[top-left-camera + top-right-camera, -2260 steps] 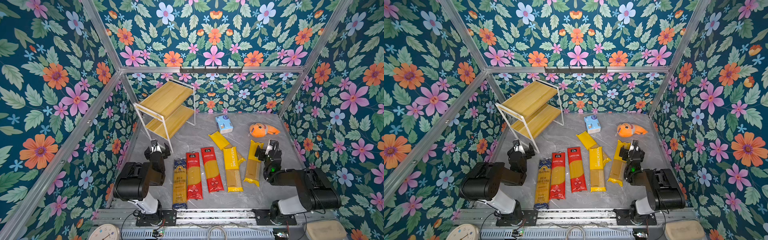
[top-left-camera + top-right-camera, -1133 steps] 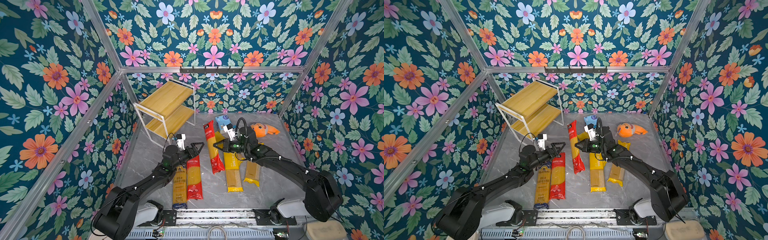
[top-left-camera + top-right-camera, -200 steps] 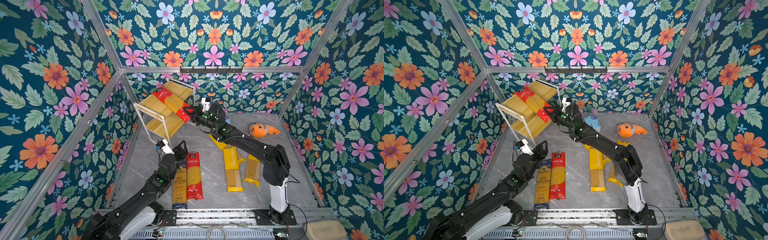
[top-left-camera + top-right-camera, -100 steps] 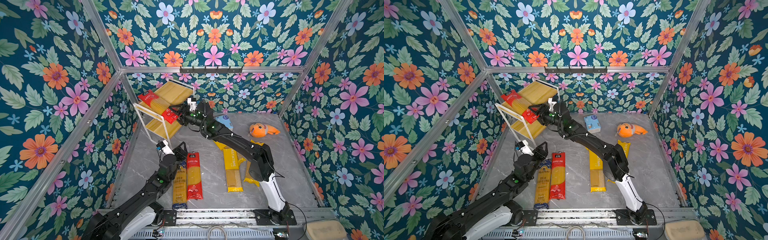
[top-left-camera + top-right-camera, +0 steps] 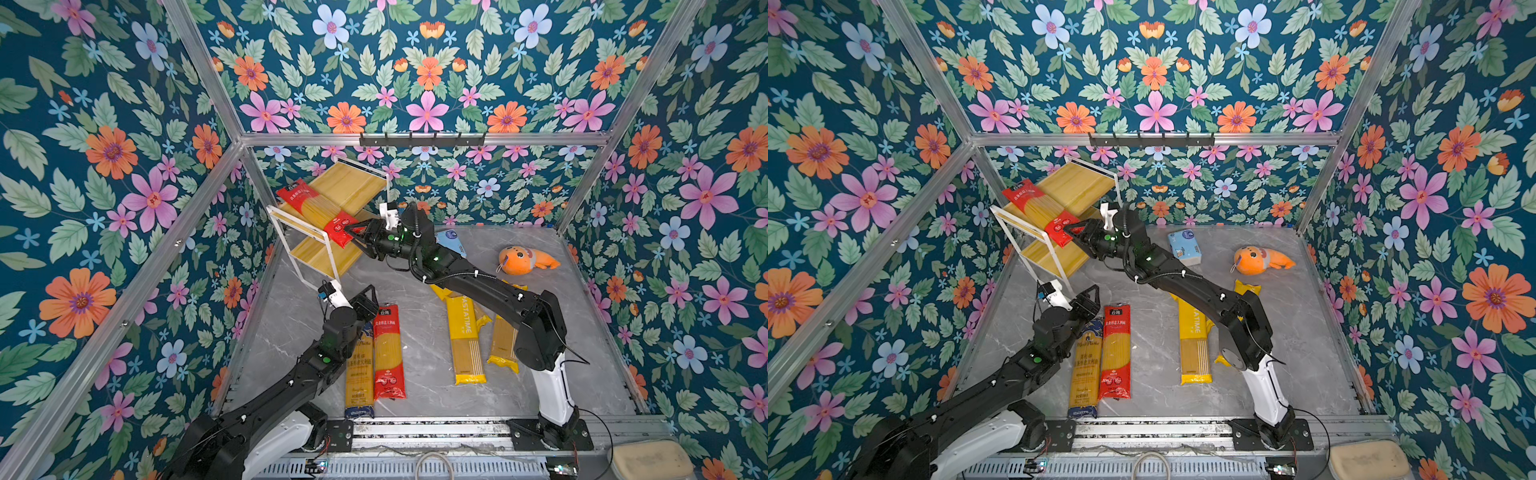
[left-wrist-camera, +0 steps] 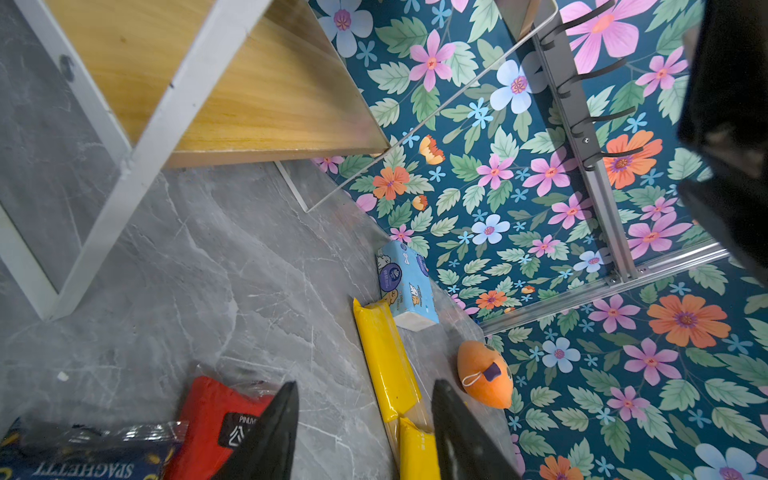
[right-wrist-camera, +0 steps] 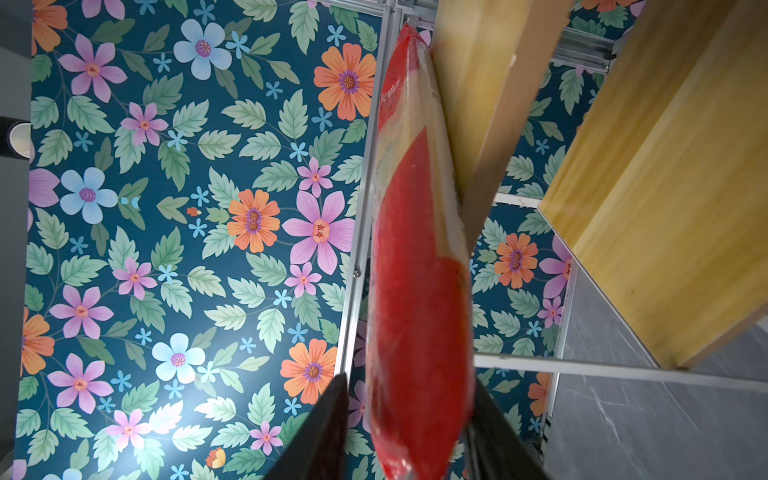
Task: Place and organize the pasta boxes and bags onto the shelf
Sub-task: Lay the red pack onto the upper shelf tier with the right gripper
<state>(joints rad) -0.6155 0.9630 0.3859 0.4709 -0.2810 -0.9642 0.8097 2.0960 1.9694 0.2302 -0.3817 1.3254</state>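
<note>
Right tool loose around red pack

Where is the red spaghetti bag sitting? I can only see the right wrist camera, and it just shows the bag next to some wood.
Observer: The long red spaghetti pack lies slanted across the top wooden board of the white-framed two-tier shelf, one end poking off its edge.
Operator: What's the other arm doing?
Observer: The left end effector hangs open over the far ends of a dark blue-and-gold spaghetti pack and a second red spaghetti pack lying flat on the grey marble table.
Operator: Any more bags?
Observer: Three yellow spaghetti packs lie on the table's right side, partly hidden by the right arm.
</note>
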